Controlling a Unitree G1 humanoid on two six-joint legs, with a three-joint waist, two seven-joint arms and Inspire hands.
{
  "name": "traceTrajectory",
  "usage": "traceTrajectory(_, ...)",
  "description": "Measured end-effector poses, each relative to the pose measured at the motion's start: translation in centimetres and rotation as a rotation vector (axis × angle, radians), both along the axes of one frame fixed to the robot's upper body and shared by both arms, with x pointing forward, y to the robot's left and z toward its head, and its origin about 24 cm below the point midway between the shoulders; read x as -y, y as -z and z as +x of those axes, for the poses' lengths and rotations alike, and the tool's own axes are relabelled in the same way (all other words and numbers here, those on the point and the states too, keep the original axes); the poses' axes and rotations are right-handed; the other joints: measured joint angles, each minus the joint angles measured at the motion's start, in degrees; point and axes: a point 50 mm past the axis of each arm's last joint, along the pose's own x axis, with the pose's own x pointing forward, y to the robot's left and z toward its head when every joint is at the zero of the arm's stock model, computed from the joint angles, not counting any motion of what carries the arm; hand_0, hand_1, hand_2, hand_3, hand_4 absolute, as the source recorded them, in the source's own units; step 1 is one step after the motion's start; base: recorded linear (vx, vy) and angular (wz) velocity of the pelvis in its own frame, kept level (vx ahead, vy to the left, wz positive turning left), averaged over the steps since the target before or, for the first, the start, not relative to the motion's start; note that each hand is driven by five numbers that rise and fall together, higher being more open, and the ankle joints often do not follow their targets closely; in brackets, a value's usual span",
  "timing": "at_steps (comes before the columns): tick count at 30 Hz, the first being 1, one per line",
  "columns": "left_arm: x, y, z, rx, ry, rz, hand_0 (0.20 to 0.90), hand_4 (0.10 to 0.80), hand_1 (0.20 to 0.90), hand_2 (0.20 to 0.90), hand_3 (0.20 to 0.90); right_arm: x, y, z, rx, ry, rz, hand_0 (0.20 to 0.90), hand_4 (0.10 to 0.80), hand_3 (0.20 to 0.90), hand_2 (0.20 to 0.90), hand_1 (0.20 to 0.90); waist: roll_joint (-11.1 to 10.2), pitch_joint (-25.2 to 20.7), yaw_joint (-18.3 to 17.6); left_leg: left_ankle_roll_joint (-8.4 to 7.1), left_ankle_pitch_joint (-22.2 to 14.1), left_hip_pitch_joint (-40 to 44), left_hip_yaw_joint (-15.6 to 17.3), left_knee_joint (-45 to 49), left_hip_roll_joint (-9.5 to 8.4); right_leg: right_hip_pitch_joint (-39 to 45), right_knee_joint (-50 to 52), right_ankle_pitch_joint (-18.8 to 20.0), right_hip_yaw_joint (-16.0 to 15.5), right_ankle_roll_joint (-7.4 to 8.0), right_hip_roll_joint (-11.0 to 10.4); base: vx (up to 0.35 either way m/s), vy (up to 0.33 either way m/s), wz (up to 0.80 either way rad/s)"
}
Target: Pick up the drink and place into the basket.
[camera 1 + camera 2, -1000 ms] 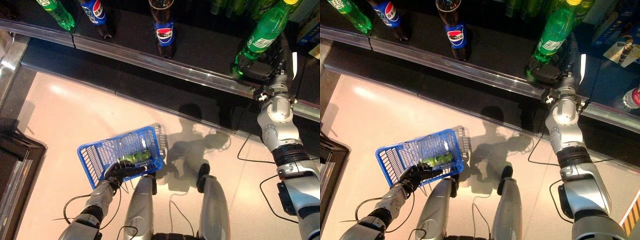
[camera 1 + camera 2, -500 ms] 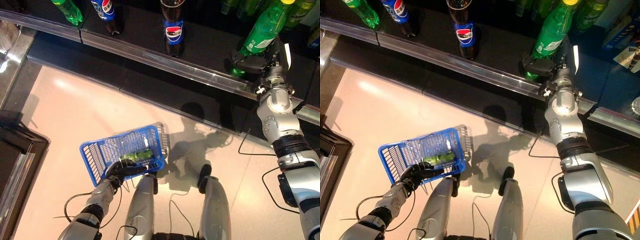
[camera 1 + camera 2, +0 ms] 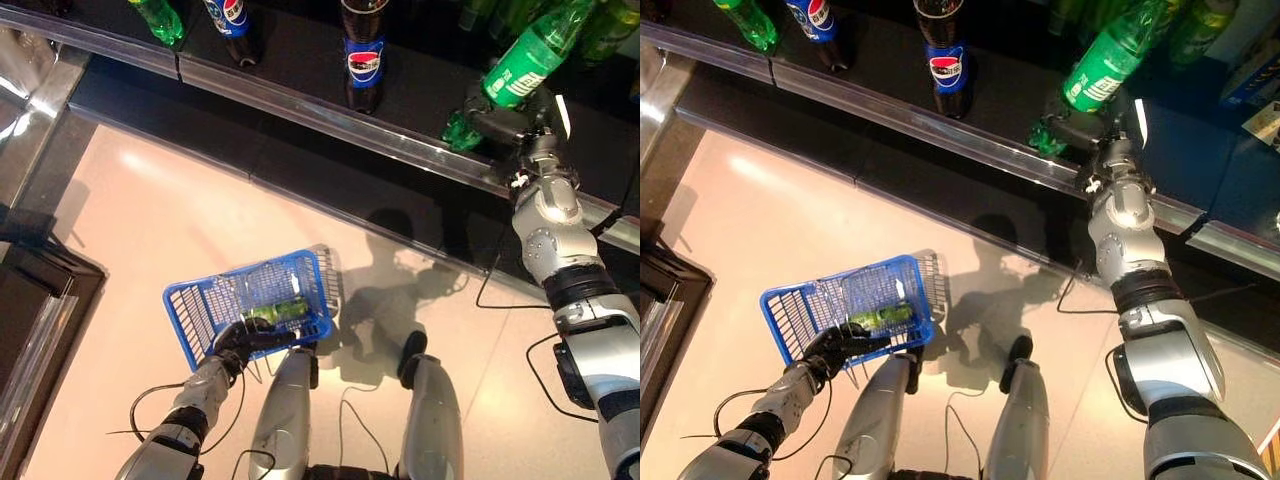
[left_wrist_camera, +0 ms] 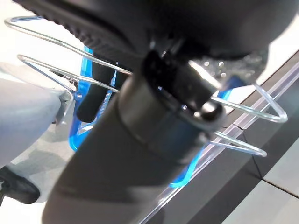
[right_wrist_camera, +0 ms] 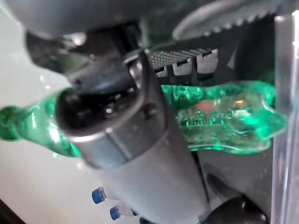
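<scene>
Green bottle [image 3: 520, 80] is tilted in the right hand's [image 3: 510, 125] closing grip — basket [image 3: 205, 305], gripped by the left hand [image 3: 235, 340], awaits it.

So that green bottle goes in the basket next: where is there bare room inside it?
The blue basket is bare along its left side. Its right end is crowded: a green drink lies there, beside the left hand gripping the wire handles.
</scene>
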Motion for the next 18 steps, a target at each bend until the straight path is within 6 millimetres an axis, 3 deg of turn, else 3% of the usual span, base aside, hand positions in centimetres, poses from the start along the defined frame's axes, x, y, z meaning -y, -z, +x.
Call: traceTrajectory(18,0.12,-0.01,0.02,0.001,0.007,-0.003,0.3,0.1,0.3,0.3,0.2,-0.05,-0.19,0.17,-0.006,-0.01,0.044,0.3,0.1,0.2,0.3,0.3,0.36,-0.02,0.04,-0.01,0.46,0.05,-0.15,-0.99,-0.12,0.01,-0.37,0.04,-0.52,0.04,-0.22,0.0,0.0,0.0)
